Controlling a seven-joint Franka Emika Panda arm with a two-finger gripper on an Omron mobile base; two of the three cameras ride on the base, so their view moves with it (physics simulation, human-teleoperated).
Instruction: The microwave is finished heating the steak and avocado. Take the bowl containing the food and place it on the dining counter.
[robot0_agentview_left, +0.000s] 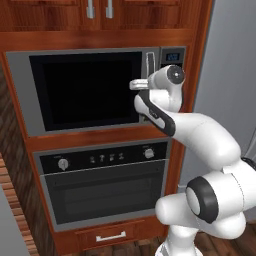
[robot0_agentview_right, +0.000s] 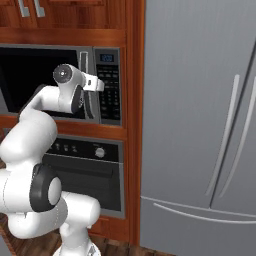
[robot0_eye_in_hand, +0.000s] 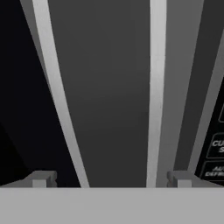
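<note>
The gripper (robot0_eye_in_hand: 109, 177) is wide open and holds nothing. Its two light grey fingertips (robot0_eye_in_hand: 41, 178) stand far apart, one on each side of the microwave's long handle (robot0_eye_in_hand: 118, 96), which runs straight up between them. The fingers are spread like this so the handle can fit in the gap before they squeeze.

The microwave (robot0_agentview_left: 85, 90) is right in front of the gripper, very close, and its black glass door is shut. The keypad panel (robot0_agentview_right: 107, 85) sits just off to one side of the gripper, past the handle. The arm is lifted up high and bent so the hand points flat at the door, because that is where the handle is.

The bowl with the steak and avocado can't be seen. It is most likely behind the dark door, straight ahead of the gripper, since the door is not open yet.

The oven (robot0_agentview_left: 105, 185) with knobs is below the gripper, and the big grey fridge (robot0_agentview_right: 200, 125) stands off to the keypad side.

The door must be pulled open first, so the job has hardly begun
</note>
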